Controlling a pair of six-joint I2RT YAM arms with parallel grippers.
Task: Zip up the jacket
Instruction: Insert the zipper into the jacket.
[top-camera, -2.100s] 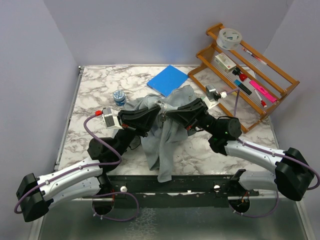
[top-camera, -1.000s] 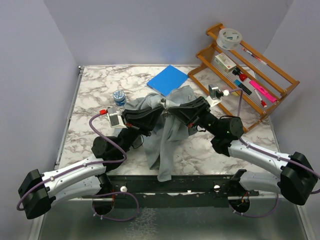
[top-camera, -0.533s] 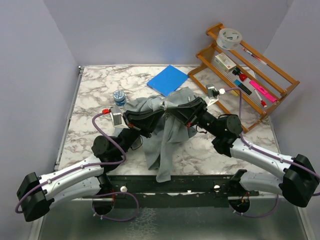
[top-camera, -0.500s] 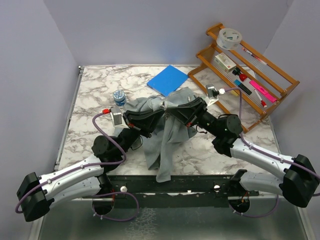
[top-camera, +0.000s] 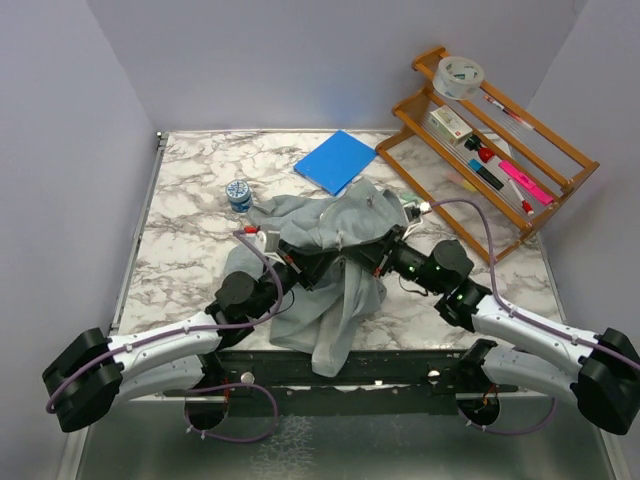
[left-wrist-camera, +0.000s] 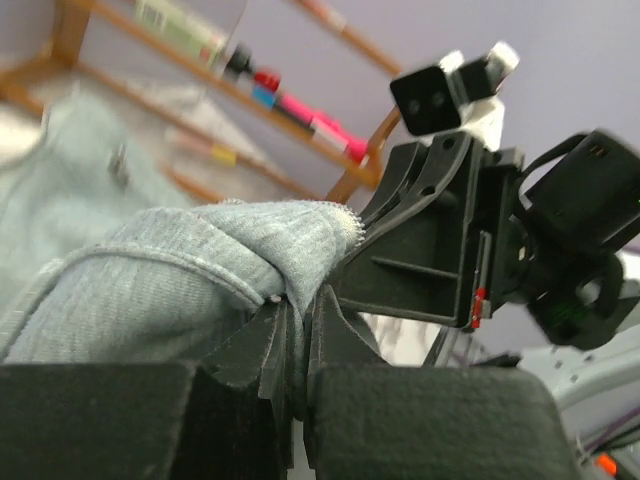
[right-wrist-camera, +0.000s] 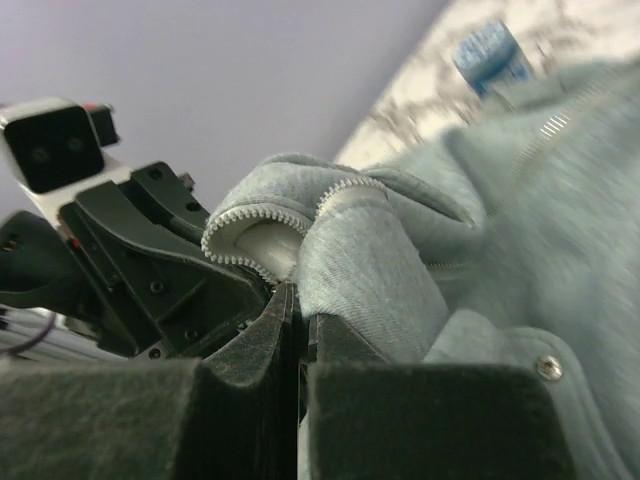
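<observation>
Where the left claw (top-camera: 322, 264) meets the right claw (top-camera: 372, 258): tips just beside each other, a fold of the jacket (top-camera: 335, 225) bunched between them.
Left claw: fingers (left-wrist-camera: 255, 350) pressed together on a grey fleece fold, no gap showing; the fabric humps over its tips.
Right claw: fingers (right-wrist-camera: 250, 350) closed to a thin slit on the jacket's edge, clear in its own wrist view.
Zipper teeth (right-wrist-camera: 245, 222): pale, running along a rolled edge just above the right claw's tips, on the side facing the left claw.
Jacket: heaped on the table (top-camera: 190, 180) under and around both claws, one end hanging over the table edge on the near side of the claws.
Blue pad (top-camera: 335, 160): flat, beyond both claws, near the jacket's far edge.
Small bottle (top-camera: 238, 193): upright, beyond and left of the left claw, just beside the jacket.
Wooden rack (top-camera: 545, 132): beyond and right of the right claw, apart from the jacket.
</observation>
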